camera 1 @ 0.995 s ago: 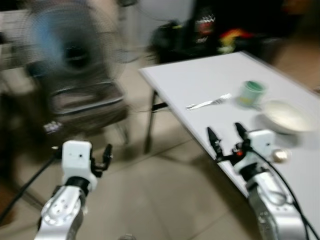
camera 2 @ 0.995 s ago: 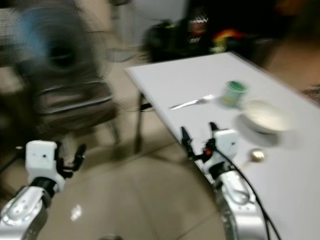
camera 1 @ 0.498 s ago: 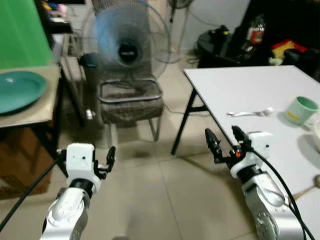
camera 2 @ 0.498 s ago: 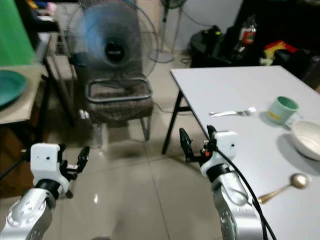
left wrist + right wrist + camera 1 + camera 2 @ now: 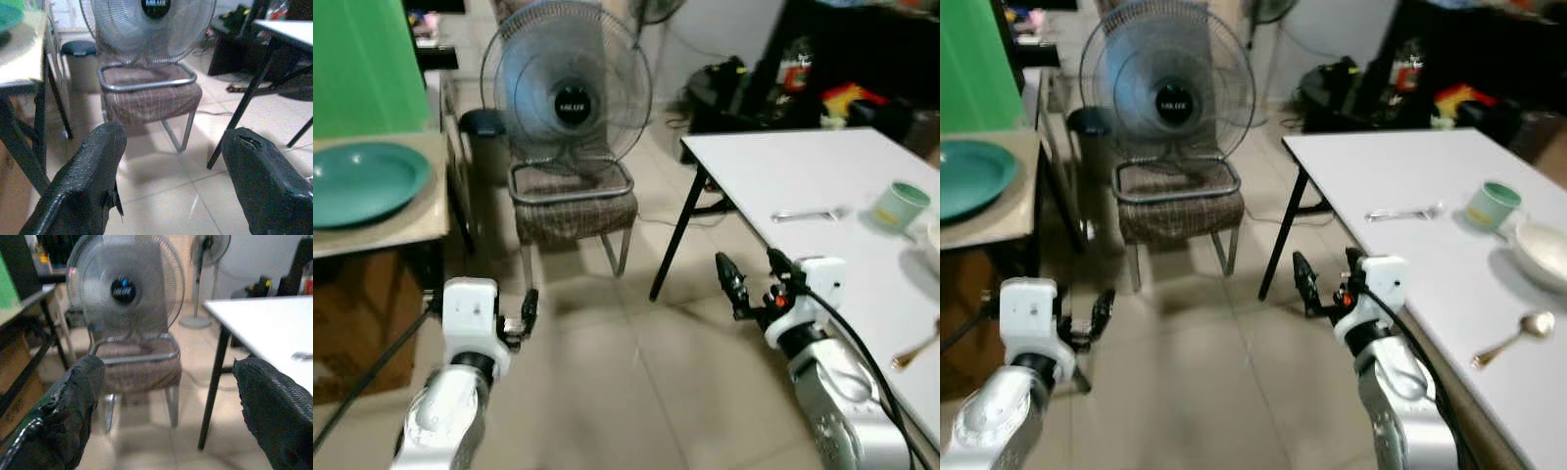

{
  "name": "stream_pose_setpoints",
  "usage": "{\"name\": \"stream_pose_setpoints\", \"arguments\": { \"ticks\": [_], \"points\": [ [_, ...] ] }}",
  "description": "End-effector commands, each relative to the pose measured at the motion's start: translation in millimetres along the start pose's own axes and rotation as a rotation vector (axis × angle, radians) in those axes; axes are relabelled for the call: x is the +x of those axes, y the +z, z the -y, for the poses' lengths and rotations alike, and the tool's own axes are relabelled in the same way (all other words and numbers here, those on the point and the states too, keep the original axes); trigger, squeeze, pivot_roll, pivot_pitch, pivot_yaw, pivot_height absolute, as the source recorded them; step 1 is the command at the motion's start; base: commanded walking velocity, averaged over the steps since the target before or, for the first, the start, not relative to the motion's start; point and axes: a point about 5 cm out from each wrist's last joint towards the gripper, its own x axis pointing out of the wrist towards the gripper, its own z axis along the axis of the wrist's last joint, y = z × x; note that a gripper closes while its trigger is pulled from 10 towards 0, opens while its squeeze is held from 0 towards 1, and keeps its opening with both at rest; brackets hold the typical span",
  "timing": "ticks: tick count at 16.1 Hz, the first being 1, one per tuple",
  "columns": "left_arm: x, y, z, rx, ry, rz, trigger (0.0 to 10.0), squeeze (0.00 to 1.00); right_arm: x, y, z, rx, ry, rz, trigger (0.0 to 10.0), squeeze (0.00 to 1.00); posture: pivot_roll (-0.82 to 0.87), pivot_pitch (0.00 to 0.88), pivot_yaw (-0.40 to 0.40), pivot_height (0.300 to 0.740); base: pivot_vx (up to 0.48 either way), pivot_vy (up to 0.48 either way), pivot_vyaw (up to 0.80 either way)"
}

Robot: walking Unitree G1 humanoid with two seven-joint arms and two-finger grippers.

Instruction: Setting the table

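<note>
**Head views: white desk laid at the right, both arms empty**

Head views show the white desk (image 5: 1410, 176) carrying one fork (image 5: 1402, 211), lying crosswise with tines toward one green cup (image 5: 1488, 205). Beyond the cup sit one white bowl (image 5: 1540, 253) and one spoon (image 5: 1513, 338). Left of the desk stands a chair (image 5: 1175, 201) with a fan (image 5: 1167, 93); farther left, one teal plate (image 5: 969, 176). Left end effector (image 5: 530, 311) and right end effector (image 5: 1327, 282) hang over the floor, fingers spread, holding nothing.

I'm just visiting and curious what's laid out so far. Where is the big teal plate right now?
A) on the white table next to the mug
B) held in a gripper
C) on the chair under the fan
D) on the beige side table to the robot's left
D: the teal plate lies on the beige side table, across the floor from the white table.
</note>
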Motion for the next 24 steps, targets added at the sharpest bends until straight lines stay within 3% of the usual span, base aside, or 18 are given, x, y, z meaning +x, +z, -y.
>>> {"name": "stream_pose_setpoints", "arguments": {
  "ticks": [1,8,14,18,20,24],
  "points": [
    [-0.6,0,-0.8,-0.002,0.006,-0.003,10.0,0.00,0.8,9,0.2,0.003,0.001,0.033,10.0,0.00,0.00,0.000,-0.122,0.740,0.000,0.382,0.00],
    [-2.2,-1,-3.0,0.029,-0.001,-0.011,10.0,0.00,2.2,2,-1.5,0.026,-0.006,0.017,10.0,0.00,0.02,0.000,-0.109,0.740,0.000,0.372,0.00],
    [8.5,12,-9.0,0.056,-0.014,0.015,10.0,0.00,-1.4,-2,-1.9,0.066,-0.035,0.011,10.0,0.00,0.01,0.000,-0.070,0.740,0.000,0.369,0.00],
    [17.6,18,-4.5,0.058,-0.027,0.028,10.0,0.00,-1.0,-4,0.3,0.106,-0.050,0.010,10.0,0.00,0.02,0.000,-0.062,0.740,0.000,0.000,0.00],
    [23.5,27,-0.4,0.075,-0.041,0.074,10.0,0.00,3.7,-1,-2.8,0.030,-0.039,0.016,10.0,0.00,0.02,0.000,-0.062,0.740,0.000,0.000,0.40],
    [25.3,28,-3.0,0.075,-0.035,0.069,10.0,0.00,7.9,1,3.5,0.067,-0.061,0.031,10.0,0.00,0.02,0.000,-0.056,0.740,0.247,0.000,0.60]
  ]
}}
